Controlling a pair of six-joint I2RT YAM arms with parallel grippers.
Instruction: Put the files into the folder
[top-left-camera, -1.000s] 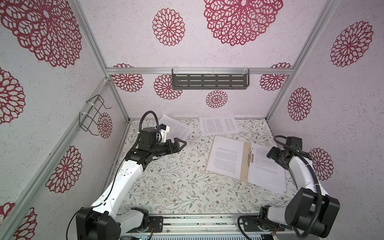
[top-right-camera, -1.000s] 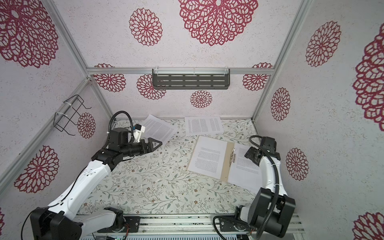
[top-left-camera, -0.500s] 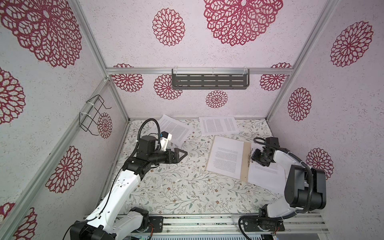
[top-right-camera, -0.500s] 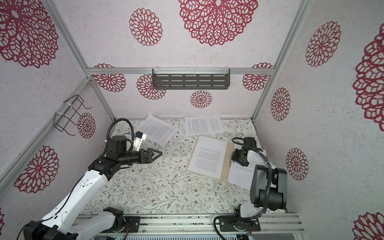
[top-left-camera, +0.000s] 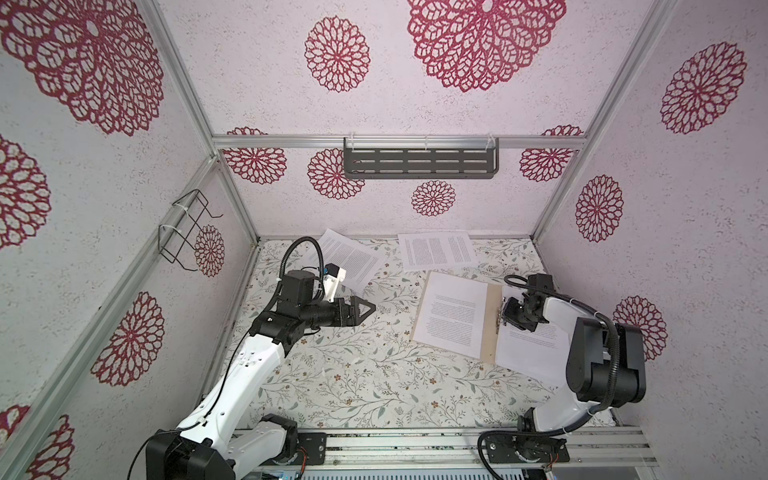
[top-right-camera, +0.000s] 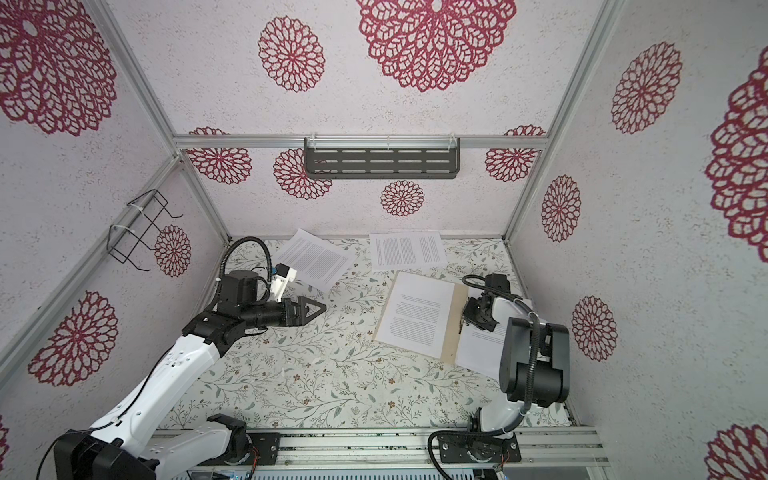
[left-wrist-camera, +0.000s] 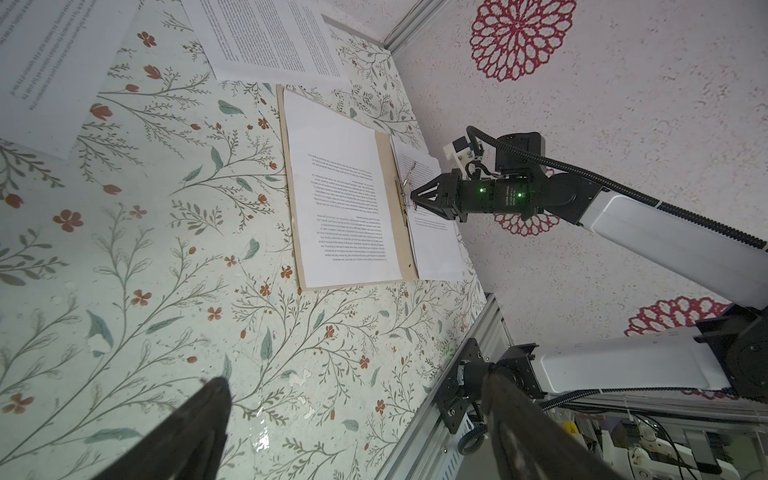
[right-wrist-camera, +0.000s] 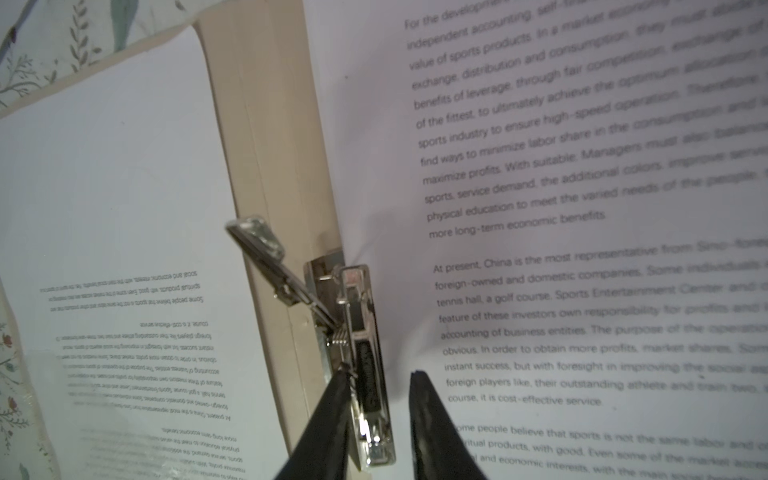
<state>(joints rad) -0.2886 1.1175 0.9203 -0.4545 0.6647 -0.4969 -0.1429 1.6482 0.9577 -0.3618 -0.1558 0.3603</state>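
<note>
The tan folder (top-left-camera: 490, 324) (top-right-camera: 455, 328) lies open at the right of the table. A printed file (top-left-camera: 451, 316) rests on its left leaf and another (top-left-camera: 528, 353) on its right leaf. Two more files (top-left-camera: 353, 259) (top-left-camera: 436, 249) lie loose by the back wall. My right gripper (top-left-camera: 505, 318) (right-wrist-camera: 380, 373) is at the spine, open but narrow, straddling the metal clip (right-wrist-camera: 357, 316). One finger touches the clip and a gap shows on the other side. The clip's lever (right-wrist-camera: 255, 239) stands raised. My left gripper (top-left-camera: 365, 308) (left-wrist-camera: 353, 376) hovers open and empty over mid-table.
A grey shelf (top-left-camera: 419, 163) hangs on the back wall and a wire basket (top-left-camera: 187, 232) on the left wall. The aluminium rail (top-left-camera: 415, 440) runs along the table's front edge. Floral tablecloth (top-left-camera: 353, 374) covers the table between the arms.
My right gripper has moved left onto the folder's spine and its jaws have narrowed around the clip. The left arm has drawn back a little toward the front, staying open.
</note>
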